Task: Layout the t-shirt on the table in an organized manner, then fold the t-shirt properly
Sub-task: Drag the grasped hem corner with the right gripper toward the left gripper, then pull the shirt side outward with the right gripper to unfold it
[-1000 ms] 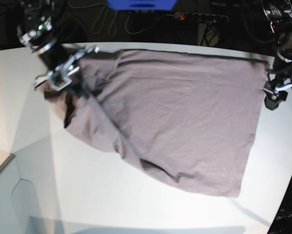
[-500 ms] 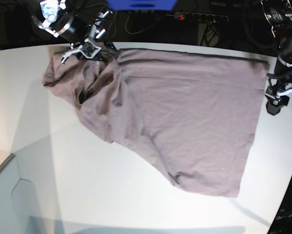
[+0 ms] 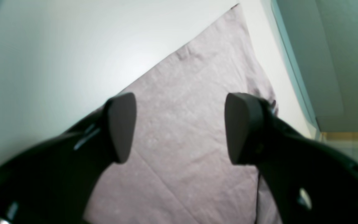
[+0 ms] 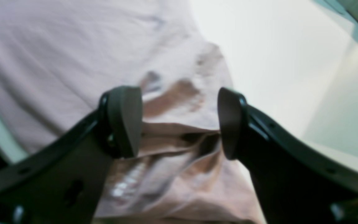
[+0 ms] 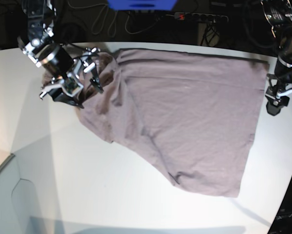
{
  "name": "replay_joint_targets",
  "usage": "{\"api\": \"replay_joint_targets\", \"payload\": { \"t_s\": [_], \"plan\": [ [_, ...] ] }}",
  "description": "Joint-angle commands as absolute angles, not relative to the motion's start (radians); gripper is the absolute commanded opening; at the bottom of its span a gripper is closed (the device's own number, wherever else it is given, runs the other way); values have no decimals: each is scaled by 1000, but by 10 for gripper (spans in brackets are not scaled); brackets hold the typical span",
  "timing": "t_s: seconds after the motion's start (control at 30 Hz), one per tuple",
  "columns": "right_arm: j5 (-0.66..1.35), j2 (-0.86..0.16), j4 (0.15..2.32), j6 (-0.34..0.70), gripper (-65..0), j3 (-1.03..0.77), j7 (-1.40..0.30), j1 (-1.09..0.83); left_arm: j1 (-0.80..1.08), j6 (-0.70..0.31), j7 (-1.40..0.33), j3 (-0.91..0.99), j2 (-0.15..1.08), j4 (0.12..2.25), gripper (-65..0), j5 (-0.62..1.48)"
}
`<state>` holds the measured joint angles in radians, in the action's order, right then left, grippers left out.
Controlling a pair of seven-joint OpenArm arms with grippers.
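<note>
The mauve-grey t-shirt (image 5: 185, 112) lies spread over the white table (image 5: 136, 200), smooth on its right half and bunched into folds at its far left. My right gripper (image 5: 80, 92) hovers open over that bunch. The right wrist view shows its fingers (image 4: 126, 121) wide apart above the creased t-shirt (image 4: 172, 146), holding nothing. My left gripper (image 5: 274, 105) stands by the shirt's right edge. In the left wrist view it is open (image 3: 180, 127), with flat t-shirt cloth (image 3: 182, 140) under it and bare table (image 3: 57, 46) beside it.
Cables and a power strip (image 5: 199, 17) lie in the dark behind the table's far edge, next to a blue object (image 5: 141, 4). The table's curved edge (image 5: 9, 158) runs along the lower left, and the edge (image 3: 294, 71) also passes close by the left gripper.
My right gripper went from shut on the shirt's left part to open, letting it drop, and moved back from the far edge. The bunched cloth shifted toward the far left. The left arm stayed put.
</note>
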<state>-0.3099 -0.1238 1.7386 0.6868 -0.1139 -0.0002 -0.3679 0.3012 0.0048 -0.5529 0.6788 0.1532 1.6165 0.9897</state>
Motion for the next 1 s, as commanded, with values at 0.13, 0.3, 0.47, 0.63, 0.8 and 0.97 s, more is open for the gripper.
{"api": "replay_joint_targets", "payload": {
  "t_s": [0.13,0.3,0.47,0.63,0.8,0.97],
  "plan": [
    [-297,-113,1610,698,-261,-104,-125,-211,297,1,-541,682,165,1633,-217,1004],
    [-297,-113,1457,698,-263,-107,-139,-130,297,1,-541,682,165,1632,-217,1004],
    [-298,-117,1382,698,-262,-108,-145,-79,295,1,-541,682,165,1632,-217,1004],
    [-298,-114,1366,698,-264,-154,-145,-51,295,1,-541,682,165,1632,-217,1004],
    [-298,-116,1330,698,-262,-159,-145,-18,294,1,-541,682,165,1632,-217,1004],
    [-298,-117,1241,698,-265,-159,-147,28,294,1,-541,682,165,1632,-217,1004]
  ]
}}
